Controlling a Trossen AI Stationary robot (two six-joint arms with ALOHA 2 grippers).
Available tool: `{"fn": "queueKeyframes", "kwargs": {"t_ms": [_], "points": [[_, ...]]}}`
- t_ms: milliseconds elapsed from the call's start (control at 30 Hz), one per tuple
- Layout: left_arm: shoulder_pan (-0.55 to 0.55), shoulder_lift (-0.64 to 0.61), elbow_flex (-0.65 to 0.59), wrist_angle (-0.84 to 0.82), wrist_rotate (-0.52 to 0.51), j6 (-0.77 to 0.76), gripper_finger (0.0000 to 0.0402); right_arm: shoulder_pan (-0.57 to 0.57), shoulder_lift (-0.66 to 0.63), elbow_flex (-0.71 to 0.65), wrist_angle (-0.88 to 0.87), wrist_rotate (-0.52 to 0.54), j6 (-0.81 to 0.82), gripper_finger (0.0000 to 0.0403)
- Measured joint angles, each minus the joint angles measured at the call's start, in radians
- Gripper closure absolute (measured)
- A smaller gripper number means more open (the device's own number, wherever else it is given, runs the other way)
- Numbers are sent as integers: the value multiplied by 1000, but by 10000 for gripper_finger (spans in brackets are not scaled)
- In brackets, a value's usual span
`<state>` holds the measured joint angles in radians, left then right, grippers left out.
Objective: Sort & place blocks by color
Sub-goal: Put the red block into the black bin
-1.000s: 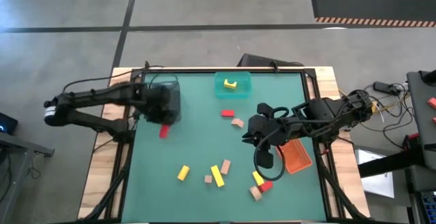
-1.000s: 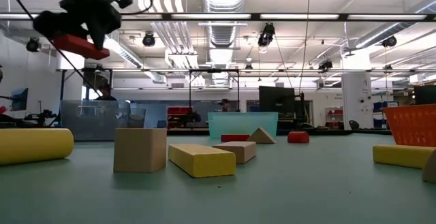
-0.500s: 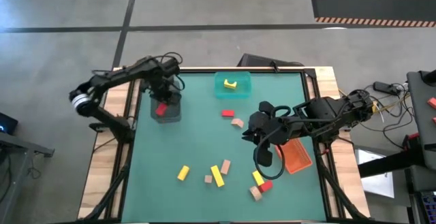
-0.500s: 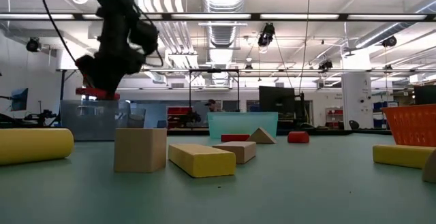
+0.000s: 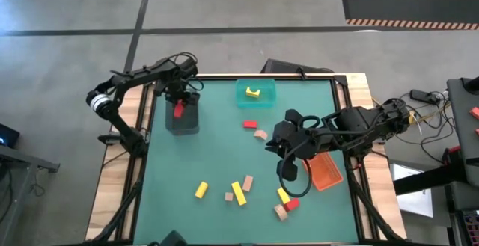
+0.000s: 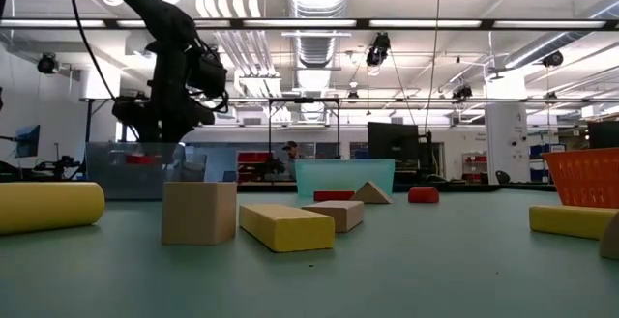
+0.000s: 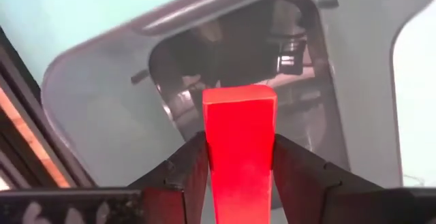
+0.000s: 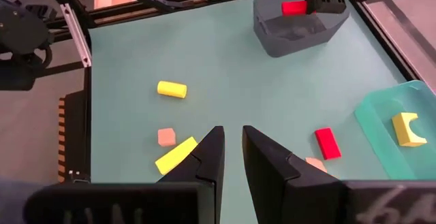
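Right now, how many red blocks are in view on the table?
3. One red block is in the left gripper over the grey bin, a second lies near the teal bin, a third near the front edge. The right arm may hide more.

The desk (image 5: 217, 164) wore a smooth, matt green mat edged in pale bare wood. The grey bin (image 7: 102, 115) looked like glossy plastic, faintly reflective inside. The red block (image 7: 240, 149) in the left hand (image 7: 238, 176) had a smooth painted sheen.
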<state>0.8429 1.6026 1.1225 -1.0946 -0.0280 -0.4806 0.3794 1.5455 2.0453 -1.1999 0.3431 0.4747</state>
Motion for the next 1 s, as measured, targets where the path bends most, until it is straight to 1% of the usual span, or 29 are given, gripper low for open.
{"fn": "queueKeyframes", "kwargs": {"t_ms": [367,567,1000], "points": [[0,7,-49,91,-12,-36,268,0,0,0,0,0,-4,360],[0,7,-51,97,-36,-37,268,0,0,0,0,-1,-4,360],[0,6,-51,122,-37,-36,267,0,0,0,0,-1,-4,360]]}}
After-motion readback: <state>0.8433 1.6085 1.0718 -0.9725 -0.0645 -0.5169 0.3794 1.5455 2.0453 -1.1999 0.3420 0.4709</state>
